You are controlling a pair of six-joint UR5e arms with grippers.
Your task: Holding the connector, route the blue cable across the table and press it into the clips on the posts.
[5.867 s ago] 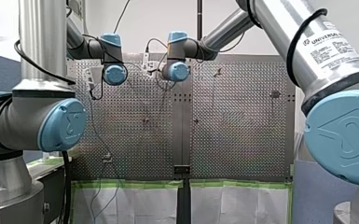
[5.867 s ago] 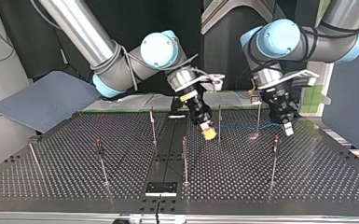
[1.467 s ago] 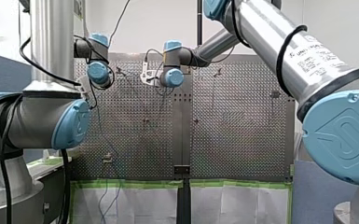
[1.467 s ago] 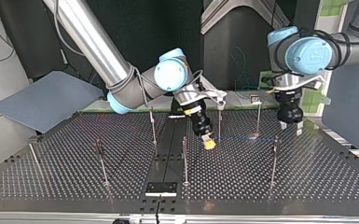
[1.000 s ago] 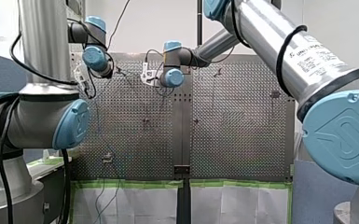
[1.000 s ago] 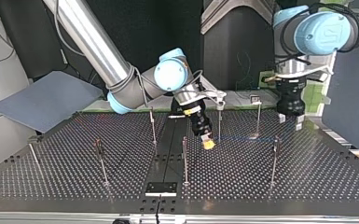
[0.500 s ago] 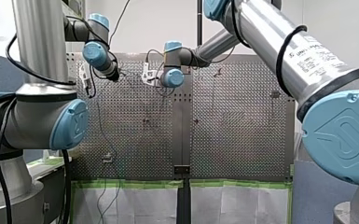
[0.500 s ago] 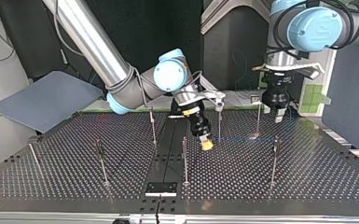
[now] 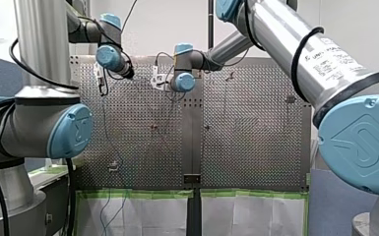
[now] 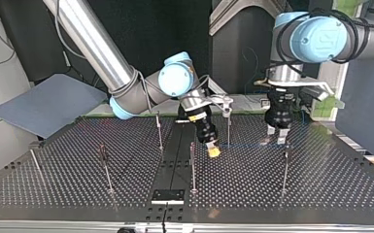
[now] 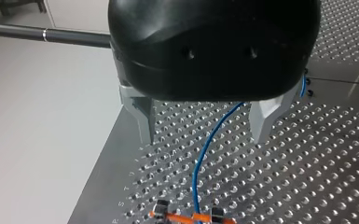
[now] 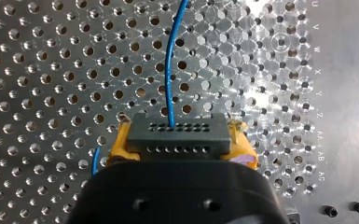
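- My right gripper (image 12: 177, 142) was pinching the connector (image 12: 177, 133) between its yellow pads (image 12: 115, 148), one pad on each short end. That grip looked meant to leave the holed face free and to let the arm tow the cable by its stiff end.
- The connector's long axis lay crosswise to the fingers. Its face with the rows of holes pointed straight ahead of the gripper, toward the table (image 12: 37, 93).
- The blue cable (image 12: 168, 70) came out of the middle of that face and ran on ahead of the gripper with a slight bow, close over the table. A short bit of blue also showed beside one pad, and I could not tell how it joined.
- In the top view a post (image 10: 228, 127) stood just beside this gripper. From there the cable lay low toward my left gripper, in no clip that I could see.
- My left gripper (image 11: 204, 122) was spread wide, its grey fingers (image 11: 142, 116) astride the cable and apart from it. I judged it was placed so to close on the cable or to steer it toward a post.
- Ahead of those fingers the cable ran lengthwise away from the gripper. It crossed an orange strip (image 11: 179, 217) set between two small metal blocks.
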